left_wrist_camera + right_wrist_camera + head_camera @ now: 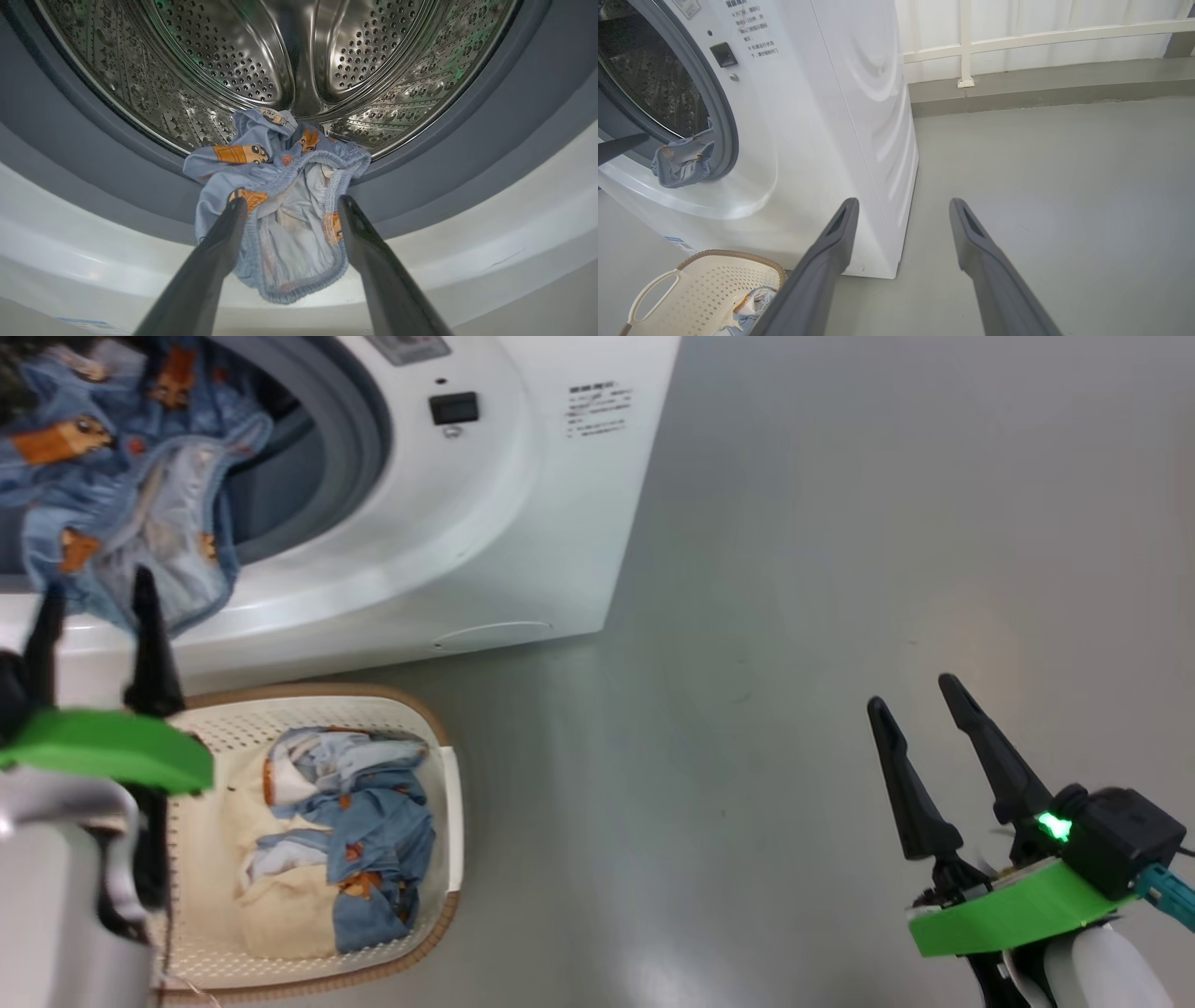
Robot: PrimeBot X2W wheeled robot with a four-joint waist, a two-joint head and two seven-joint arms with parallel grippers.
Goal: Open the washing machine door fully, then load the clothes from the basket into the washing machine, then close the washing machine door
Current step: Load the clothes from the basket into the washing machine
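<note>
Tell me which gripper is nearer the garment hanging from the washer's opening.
Left. The left gripper is just before the garment, jaws open; the right gripper is far aside, above the floor.

A smooth grey floor (1064, 186) spread wide and carried soft, pale sheens of light. Along its far edge ran a low grey kerb (1041, 88). Above it stood a white wall (1041, 18), crossed by a cream-white horizontal rail (1064, 35) and one upright post (965, 42).
</note>
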